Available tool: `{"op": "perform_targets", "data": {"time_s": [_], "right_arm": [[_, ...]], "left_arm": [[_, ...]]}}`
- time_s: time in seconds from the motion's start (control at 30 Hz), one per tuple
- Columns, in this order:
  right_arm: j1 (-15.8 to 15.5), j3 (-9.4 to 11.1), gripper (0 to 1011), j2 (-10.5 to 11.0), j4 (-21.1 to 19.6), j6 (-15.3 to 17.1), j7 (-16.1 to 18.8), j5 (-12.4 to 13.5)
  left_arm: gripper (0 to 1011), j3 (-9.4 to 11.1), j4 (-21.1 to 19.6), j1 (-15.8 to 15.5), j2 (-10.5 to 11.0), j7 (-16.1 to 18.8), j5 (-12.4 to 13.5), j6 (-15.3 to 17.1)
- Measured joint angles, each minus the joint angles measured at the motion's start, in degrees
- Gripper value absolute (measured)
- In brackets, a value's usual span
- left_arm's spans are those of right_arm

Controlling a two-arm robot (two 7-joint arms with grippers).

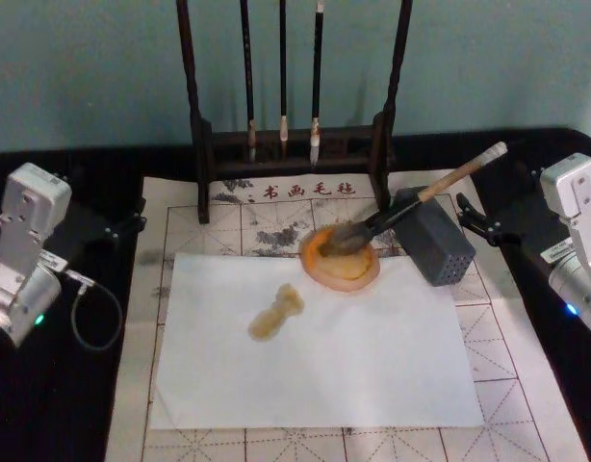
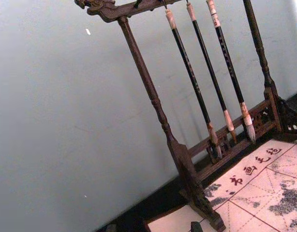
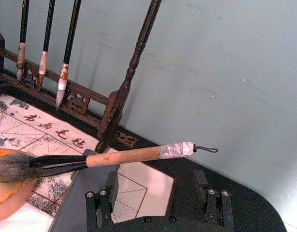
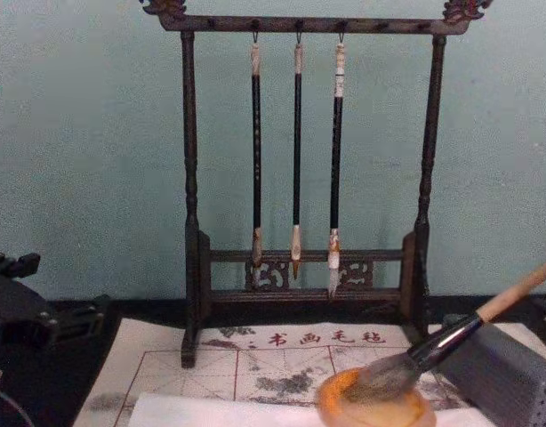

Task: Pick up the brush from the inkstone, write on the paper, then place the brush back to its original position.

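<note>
1. The brush (image 1: 440, 187) lies tilted, its bushy head in the amber inkstone (image 1: 358, 280) and its handle leaning on the grey ribbed block (image 1: 435, 241).
2. The inkstone sits at the far edge of the white paper (image 1: 372, 366), on the gridded mat (image 1: 512, 346).
3. The paper bears a yellowish object (image 1: 276, 314), perhaps a paperweight.
4. The right claw (image 1: 474, 223), just right of the block, is released and grasps nothing.
5. The left claw (image 1: 122, 226) waits at the mat's left edge; it is open and empty.
6. Three thin brushes (image 1: 283, 67) hang in the rack (image 1: 201, 144).
</note>
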Motion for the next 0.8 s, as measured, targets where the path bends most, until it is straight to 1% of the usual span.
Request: {"op": "perform_targets", "data": {"time_s": [0.8], "right_arm": [[-0.12,0.16,1000,-0.07,-0.02,0.0,0.17,0.0]], "left_arm": [[1001,0.0,0.0,0.0,0.0,0.0,0.0,0.0]]}}
